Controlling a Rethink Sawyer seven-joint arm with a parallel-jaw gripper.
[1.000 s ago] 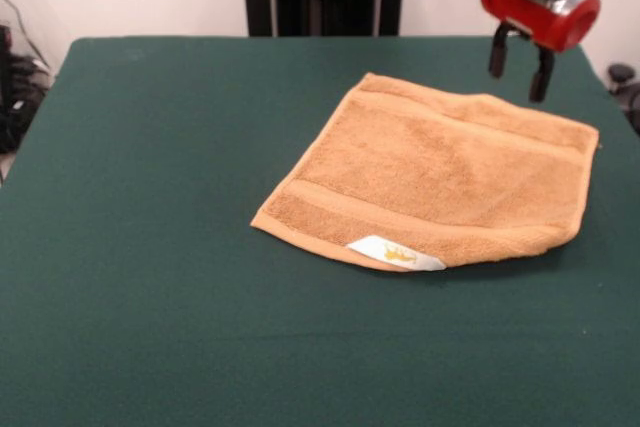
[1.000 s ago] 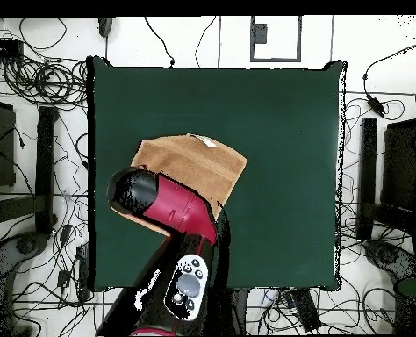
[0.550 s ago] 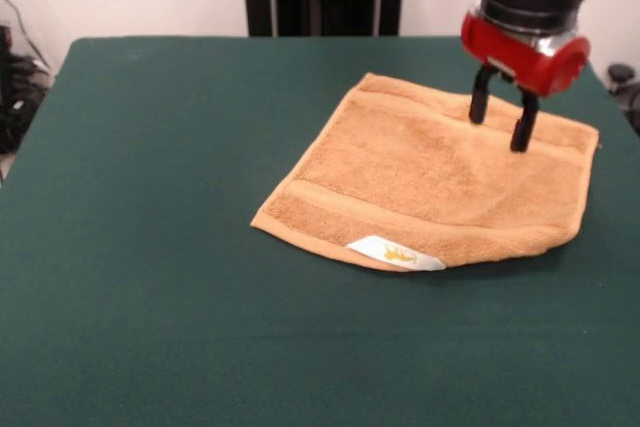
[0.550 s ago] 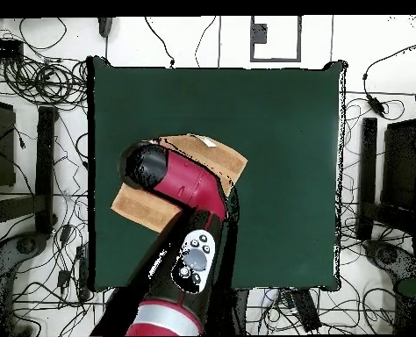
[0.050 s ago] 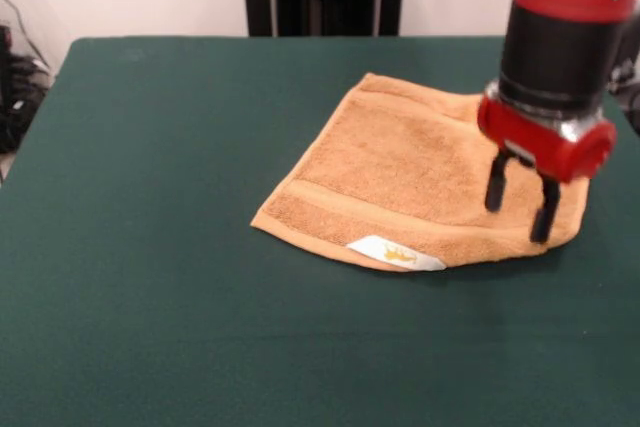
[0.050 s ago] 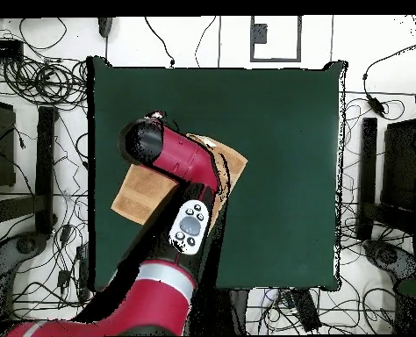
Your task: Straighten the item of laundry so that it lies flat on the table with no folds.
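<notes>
Now the small tan-orange terry towel lies on the right half of the dark green felt surface, mostly spread out, with its near edge doubled over and a white label with a yellow mark showing there. Above the towel's near right corner hangs the red and black gripper, its two dark fingers spread apart, holding nothing.

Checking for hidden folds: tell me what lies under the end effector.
The open end effector hangs over the tan-orange hand towel's near right corner, on the green table. Overhead, the arm covers that corner.
</notes>
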